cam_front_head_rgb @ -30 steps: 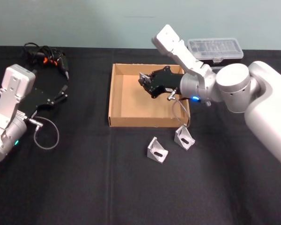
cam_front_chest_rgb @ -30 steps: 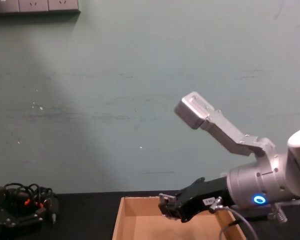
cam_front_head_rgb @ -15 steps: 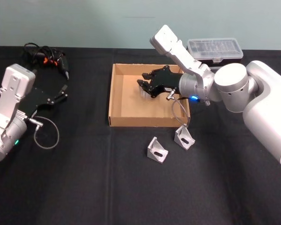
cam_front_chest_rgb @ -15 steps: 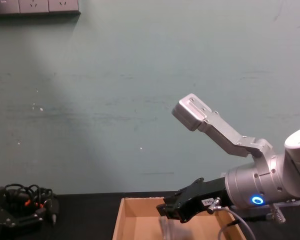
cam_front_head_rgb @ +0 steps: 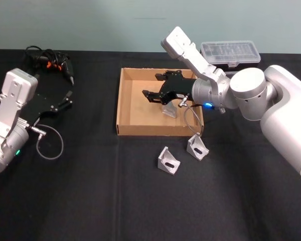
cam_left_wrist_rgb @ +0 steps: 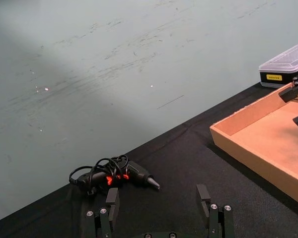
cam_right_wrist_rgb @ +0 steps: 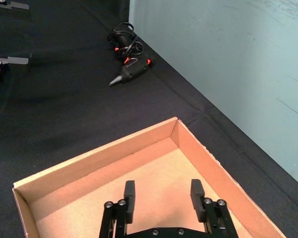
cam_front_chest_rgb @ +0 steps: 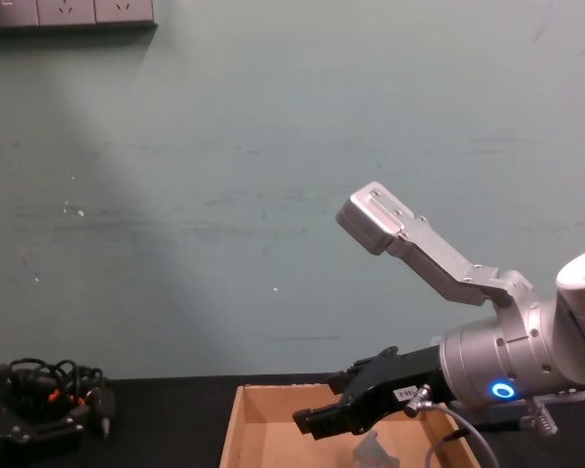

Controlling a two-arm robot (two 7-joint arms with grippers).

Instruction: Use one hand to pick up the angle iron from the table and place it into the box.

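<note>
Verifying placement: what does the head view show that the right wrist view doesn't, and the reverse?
Head view adds: one angle iron lying inside the cardboard box beside the right gripper, two more angle irons on the table in front of the box, and the clear-lidded plastic case.
Right wrist view adds: its fingers seen head-on, apart, nothing between them, bare box floor beyond.
Both: box, open right gripper, black-and-orange corded tool.
The left gripper sits parked at the table's left.

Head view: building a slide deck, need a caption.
Right gripper open above the box, one angle iron inside, two more on the table.
</note>
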